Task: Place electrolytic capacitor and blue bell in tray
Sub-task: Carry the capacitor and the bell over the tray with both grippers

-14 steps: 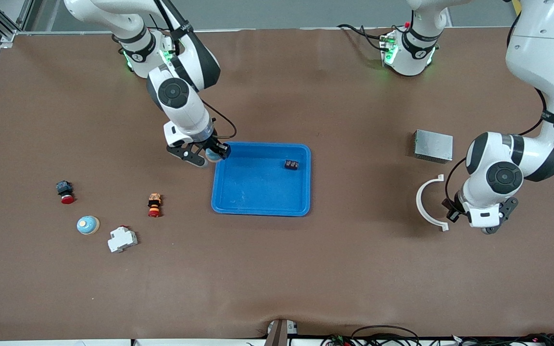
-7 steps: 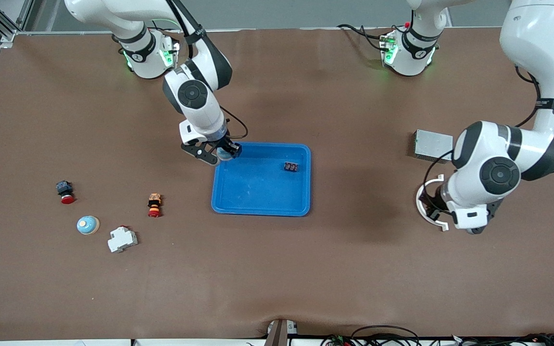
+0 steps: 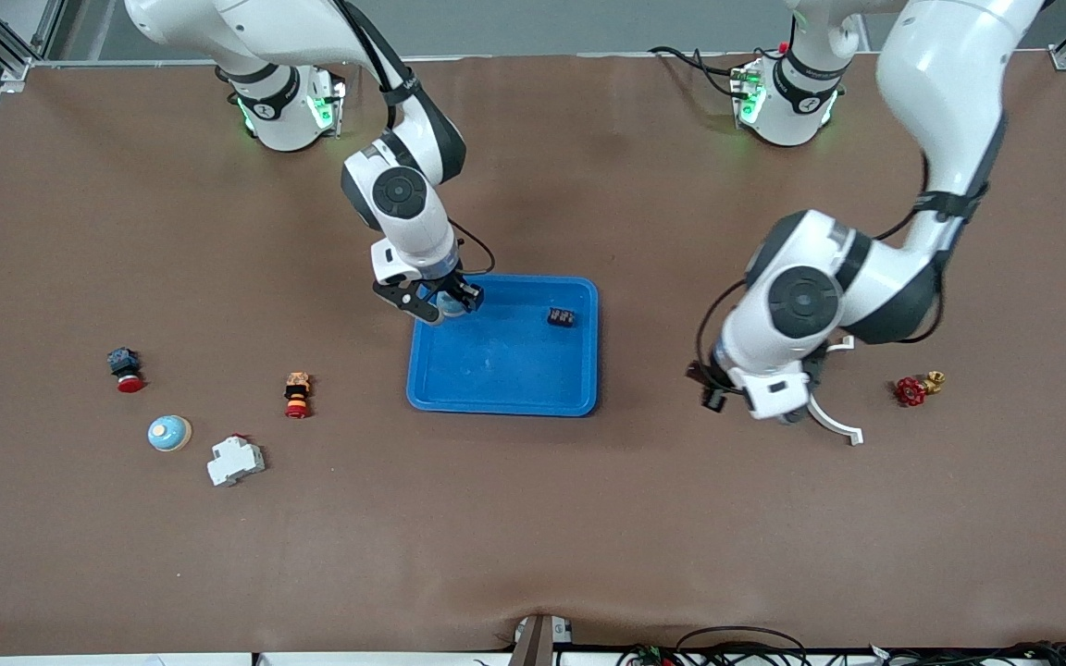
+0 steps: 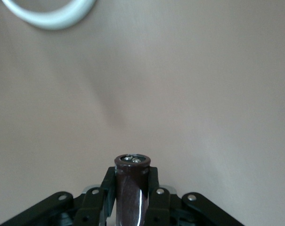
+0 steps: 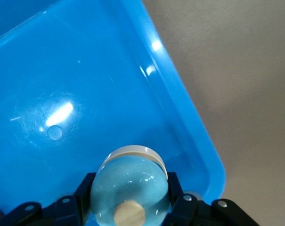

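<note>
Both arms have advanced: right gripper (image 3: 445, 303), clamped on the pale blue domed bell (image 5: 129, 188), now hangs over the shallow bright blue plastic tray (image 3: 496, 400), which contains one small black block (image 3: 561, 318). Left gripper (image 3: 716, 388), over bare table between tray and white plastic arc (image 3: 836, 421), grips the glossy maroon cylindrical electrolytic capacitor (image 4: 131, 188).

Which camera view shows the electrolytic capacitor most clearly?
The left wrist view: the electrolytic capacitor fills the left pincer, showing its dark body and metal-tipped end. In the front view the arm hides it; the right wrist view lacks it.
</note>
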Motion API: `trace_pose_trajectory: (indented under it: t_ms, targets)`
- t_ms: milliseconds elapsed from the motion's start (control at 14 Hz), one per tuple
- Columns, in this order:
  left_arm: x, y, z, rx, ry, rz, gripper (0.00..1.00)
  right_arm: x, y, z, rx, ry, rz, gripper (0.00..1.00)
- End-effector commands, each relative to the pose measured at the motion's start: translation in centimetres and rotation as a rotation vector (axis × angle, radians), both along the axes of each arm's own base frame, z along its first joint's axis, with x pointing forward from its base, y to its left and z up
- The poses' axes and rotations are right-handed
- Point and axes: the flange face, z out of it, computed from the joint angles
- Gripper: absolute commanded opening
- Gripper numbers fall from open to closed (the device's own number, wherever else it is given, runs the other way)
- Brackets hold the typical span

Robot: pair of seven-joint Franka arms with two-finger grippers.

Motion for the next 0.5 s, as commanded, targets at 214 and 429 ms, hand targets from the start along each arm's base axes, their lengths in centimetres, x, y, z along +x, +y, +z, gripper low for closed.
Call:
trace_pose_trajectory:
  t_ms: [214,429]
  targets:
    - [0.4,-8.5,-2.1,-0.084,-0.074,0.096,0.0,1.6,2.4,-2.0,-0.016,-0.015,-0.027,0.0]
    - [-1.3,-12.6,-5.2,-0.061,-0.149,0.099,0.0,1.7,3.0,-2.9,-0.026,-0.015,-0.036,0.0]
